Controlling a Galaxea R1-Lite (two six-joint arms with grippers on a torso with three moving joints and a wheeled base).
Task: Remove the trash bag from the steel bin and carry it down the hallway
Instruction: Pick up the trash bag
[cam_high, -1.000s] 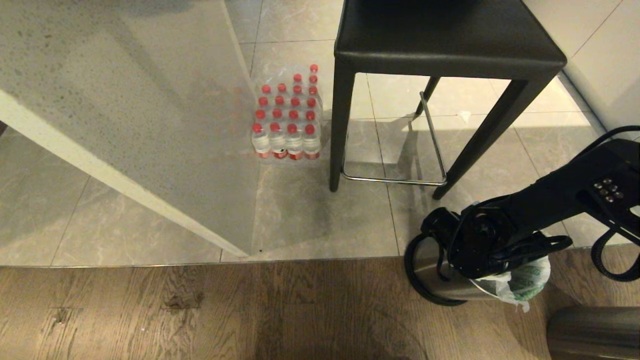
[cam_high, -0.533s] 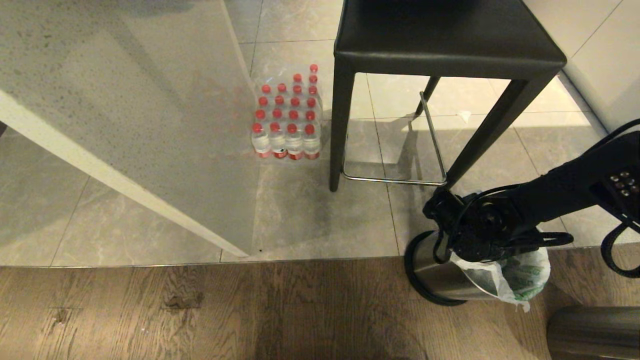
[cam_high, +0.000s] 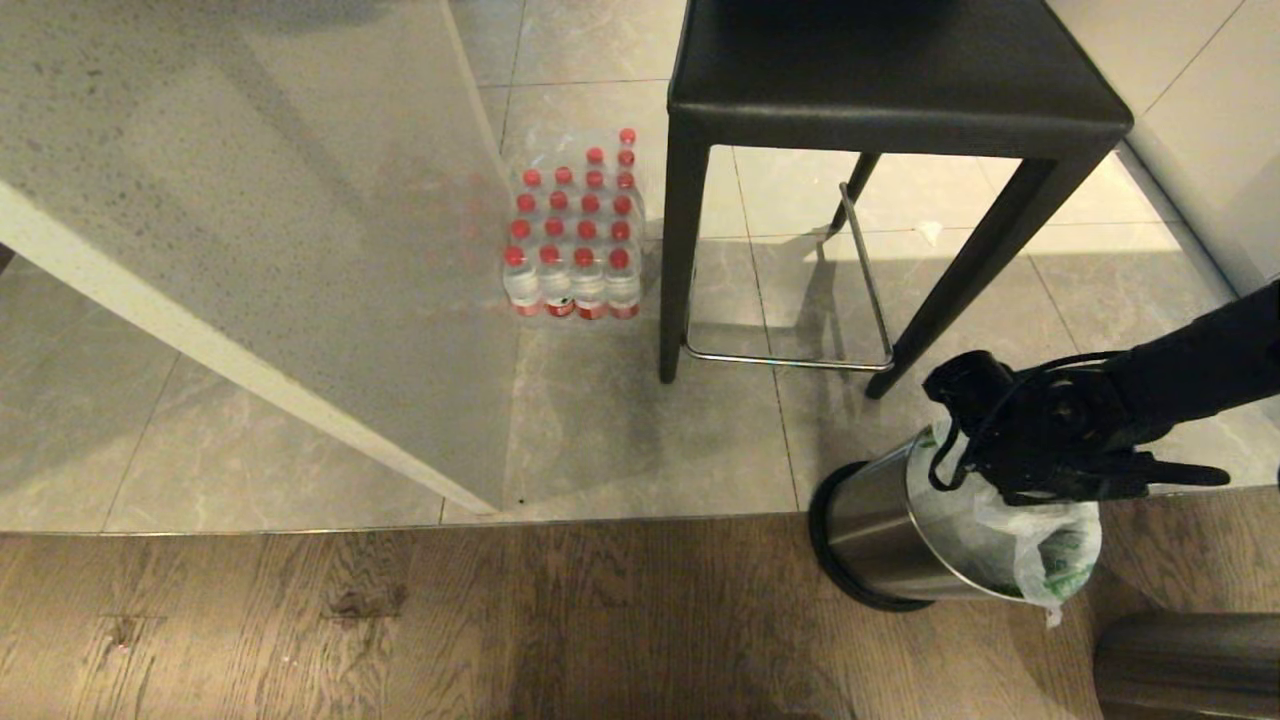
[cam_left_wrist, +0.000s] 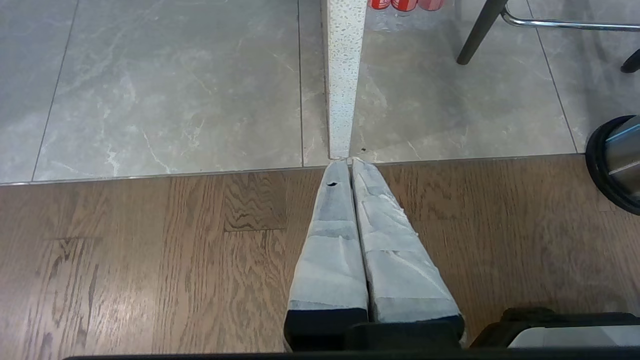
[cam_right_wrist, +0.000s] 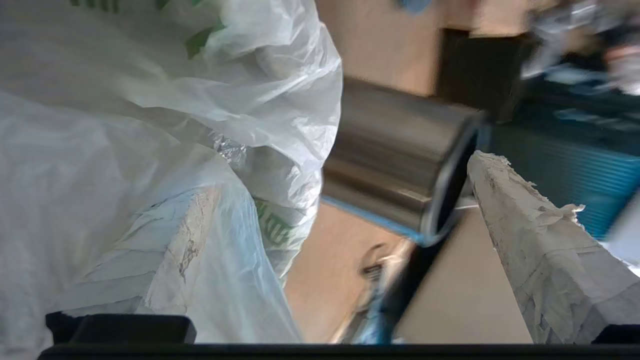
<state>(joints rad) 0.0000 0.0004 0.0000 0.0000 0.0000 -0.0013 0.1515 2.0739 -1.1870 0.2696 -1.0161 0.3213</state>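
Observation:
The steel bin (cam_high: 875, 535) stands at the lower right where tile meets wood, its mouth leaning away to the right. The trash bag (cam_high: 1045, 545), thin white plastic with green print, lines it and spills over the rim. My right gripper (cam_high: 1160, 482) hovers at the bin's mouth, open. In the right wrist view the trash bag's film (cam_right_wrist: 150, 165) drapes over one taped finger (cam_right_wrist: 165, 250); the other finger (cam_right_wrist: 540, 250) stands bare beside the steel bin (cam_right_wrist: 395, 160). My left gripper (cam_left_wrist: 350, 161) is parked, shut, over the wood floor. The hallway is out of view.
A black stool (cam_high: 890, 90) with a chrome footrest stands just behind the bin. A shrink-wrapped pack of red-capped bottles (cam_high: 575, 240) sits by the stone counter (cam_high: 250, 200). Another metal cylinder (cam_high: 1190, 660) is at the bottom right corner.
My right arm has swung right and slightly away from the bin's top, uncovering the mouth. The bag's rim still hangs over the bin's edge. The left arm has not moved.

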